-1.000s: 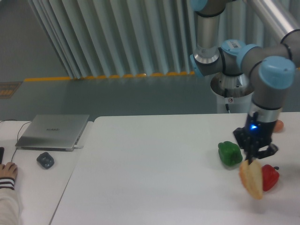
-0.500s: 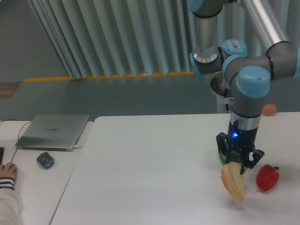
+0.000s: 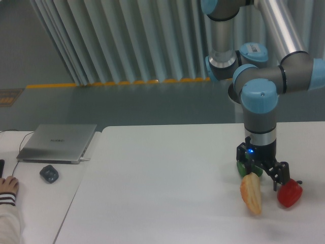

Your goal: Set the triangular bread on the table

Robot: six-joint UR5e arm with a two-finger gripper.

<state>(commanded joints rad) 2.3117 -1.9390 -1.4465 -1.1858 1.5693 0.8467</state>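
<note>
The triangular bread [image 3: 252,194], a pale tan wedge, hangs tilted from my gripper [image 3: 255,175], which is opening at its upper end. Its lower tip is close above the white table [image 3: 162,193] at the right front; whether it touches I cannot tell. The arm comes straight down from above. The green pepper [image 3: 241,167] is mostly hidden behind the gripper. The red pepper [image 3: 289,193] sits on the table just right of the bread, apart from it.
To the left, a narrower white desk [image 3: 30,203] carries a grey closed laptop [image 3: 58,142] and a dark mouse [image 3: 49,174]. A person's hand [image 3: 7,186] rests at its left edge. The robot base [image 3: 249,109] stands behind the table.
The gripper has carried the bread leftward, from in front of the red pepper to in front of the green pepper, and turned at the wrist. The bread is being let go.
</note>
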